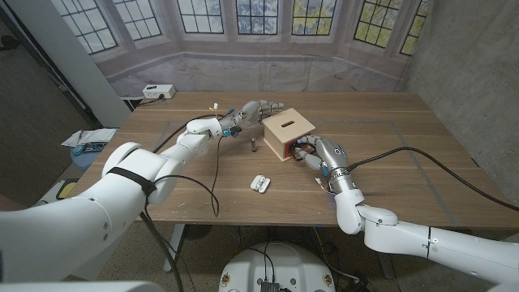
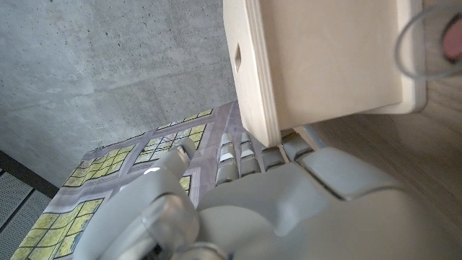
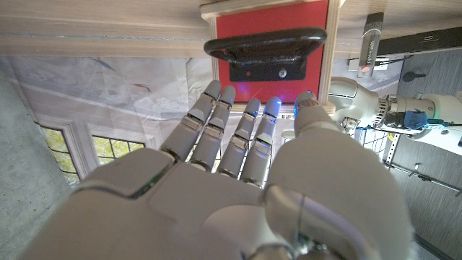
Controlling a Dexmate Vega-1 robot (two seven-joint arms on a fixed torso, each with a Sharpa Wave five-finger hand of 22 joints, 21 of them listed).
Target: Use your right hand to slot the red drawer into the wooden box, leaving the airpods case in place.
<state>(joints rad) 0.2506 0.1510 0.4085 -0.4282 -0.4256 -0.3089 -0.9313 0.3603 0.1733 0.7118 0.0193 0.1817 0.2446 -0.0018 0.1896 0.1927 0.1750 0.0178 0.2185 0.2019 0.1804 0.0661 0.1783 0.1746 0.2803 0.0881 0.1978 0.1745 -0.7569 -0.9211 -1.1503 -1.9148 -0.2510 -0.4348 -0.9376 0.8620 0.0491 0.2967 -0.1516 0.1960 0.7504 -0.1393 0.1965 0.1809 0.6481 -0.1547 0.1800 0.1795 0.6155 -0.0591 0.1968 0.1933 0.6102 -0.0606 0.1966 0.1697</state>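
Observation:
The wooden box (image 1: pixel 289 132) with a slot in its top stands mid-table. The red drawer (image 3: pixel 271 25) with its black handle (image 3: pixel 263 45) sits in the box's opening, its front about level with the wooden frame. My right hand (image 1: pixel 323 154) is at the box's near right side, its fingers (image 3: pixel 216 123) straight and stretched toward the drawer front, holding nothing. My left hand (image 1: pixel 255 112) reaches the box's far left side, and its fingers (image 2: pixel 260 155) stretch past the box's back left corner. The white airpods case (image 1: pixel 259 183) lies on the table in front of the box.
A small dark stick (image 1: pixel 253 146) stands just left of the box. A white power unit (image 1: pixel 158 92) sits at the table's back left corner, with papers (image 1: pixel 89 139) beyond the left edge. Cables (image 1: pixel 215 174) run across the table's left half, and a black cable (image 1: pixel 438 162) crosses the right.

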